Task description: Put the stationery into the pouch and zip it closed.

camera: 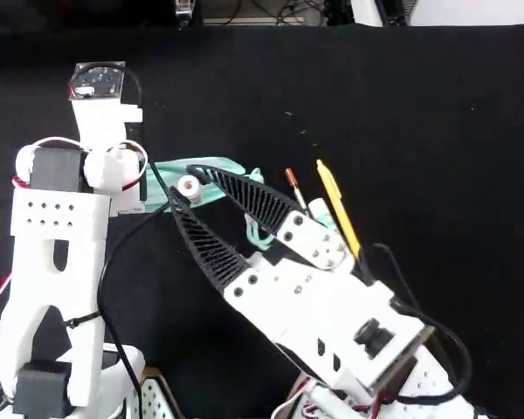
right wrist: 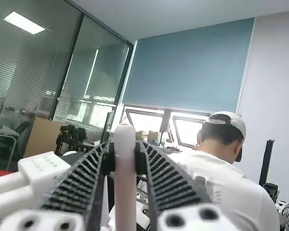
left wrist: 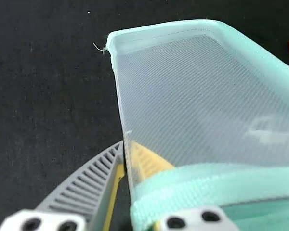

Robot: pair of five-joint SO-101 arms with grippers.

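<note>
L: left end effector (left wrist: 126, 149) clamps pouch (left wrist: 192, 106) | R: right end effector (camera: 185, 187) grips white pen (right wrist: 124, 192) above it | beside: yellow pen (camera: 336, 205), brown-tipped pen (camera: 294, 185)

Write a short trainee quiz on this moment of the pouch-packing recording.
1. True or false: the right pincer grips a white pen.
2. What is the left pincer clamped on? A) scissors B) the mesh pouch C) nothing
3. Fill in: the yellow pen lies ____ the mesh pouch (inside/outside).

Key: 1 true; 2 B; 3 outside.
</note>
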